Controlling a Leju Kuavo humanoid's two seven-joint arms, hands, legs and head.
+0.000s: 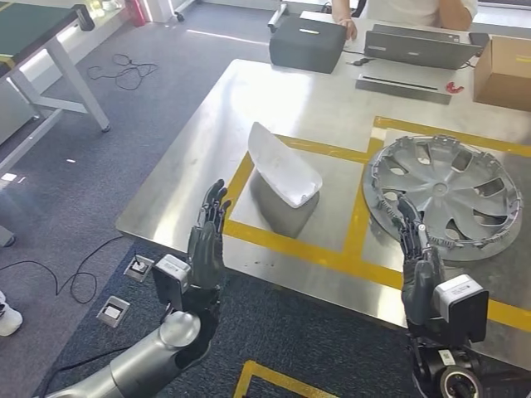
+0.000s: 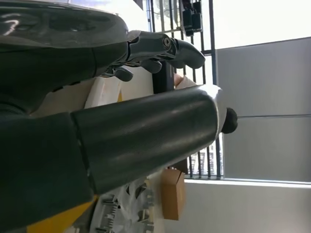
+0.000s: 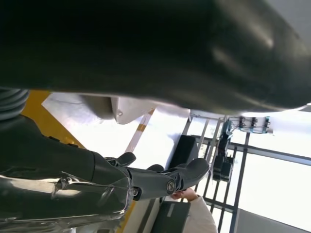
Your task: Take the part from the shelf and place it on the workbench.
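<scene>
Both my hands are raised with fingers loosely apart and hold nothing: the left hand (image 1: 207,240) at the table's (image 1: 187,178) near edge, the right hand (image 1: 418,265) over it. Just ahead and to the right of my left hand lies the white part (image 1: 282,166), already on the table inside the yellow-taped square (image 1: 294,249); I judge it a light, stiff, slippery shell, best gripped across its long edges. The hubcap (image 1: 445,191) sits just beyond my right hand, while the black case (image 1: 307,43), laptop (image 1: 416,46), cardboard box (image 1: 504,70) and a person stand far back, well clear.

A workshop: steel workbench (image 1: 187,166) with yellow tape, hubcap (image 1: 445,192)
</scene>
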